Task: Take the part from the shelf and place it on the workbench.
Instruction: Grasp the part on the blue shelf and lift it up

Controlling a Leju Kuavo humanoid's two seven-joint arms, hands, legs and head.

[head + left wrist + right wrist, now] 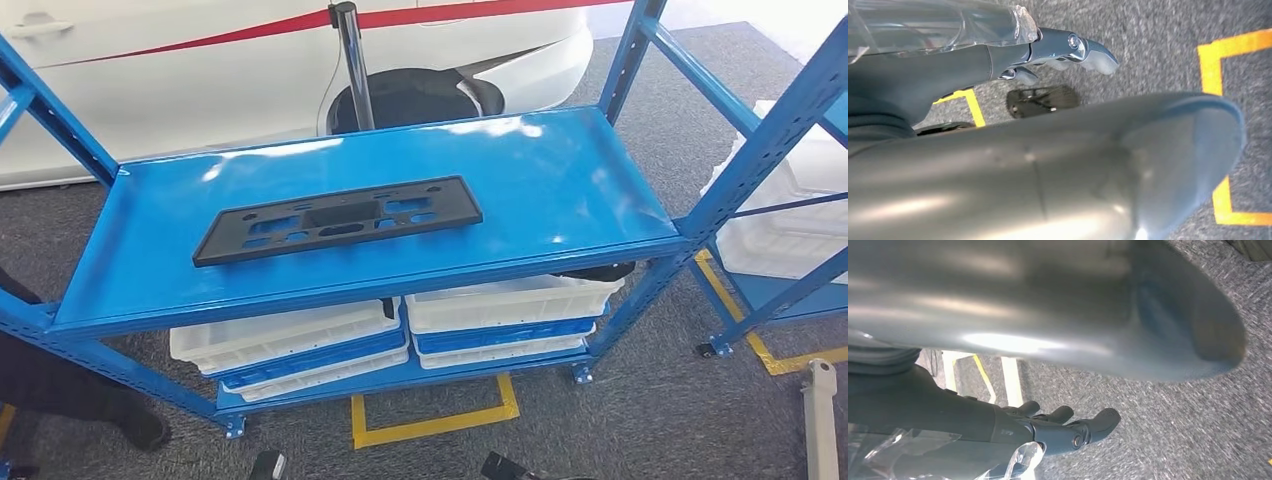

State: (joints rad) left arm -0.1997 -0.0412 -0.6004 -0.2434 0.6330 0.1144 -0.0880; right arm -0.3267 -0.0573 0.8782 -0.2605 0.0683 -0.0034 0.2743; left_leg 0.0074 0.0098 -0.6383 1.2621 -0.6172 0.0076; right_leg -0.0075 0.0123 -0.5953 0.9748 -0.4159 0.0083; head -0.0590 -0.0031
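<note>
Part (pixel 338 220): flat black plate w/ cut-outs, lying on top deck of blue shelf (pixel 560 170), left of centre and toward the front edge. Untouched, task not begun.

Nearest first. Both my arms hang at my sides. Left hand (pixel 1058 50) seen in left wrist view over grey carpet: fingers loosely apart, holding nothing. Right hand (pixel 1058 425) in right wrist view, same posture: fingers slack, nothing in them, carpet behind. Yellow floor tape (pixel 430 420) just in front of my feet, by the shelf base.

Next out: front lip of top deck, then the part just behind it. Long axis runs roughly left-right across me, right end tilted slightly farther away. Part sits up and fwd of both hands. Judgement: left hand has the shorter reach, since plate is offset to my left; right would have to cross over. Plate is thin and flat on the deck, so an edge grip looks awkward; front long edge is the likely approach.

Below deck: white trays (pixel 290 345) stacked on lower level. Farthest: white car (pixel 250 60) beyond the shelf. Workbench: can't locate.
</note>
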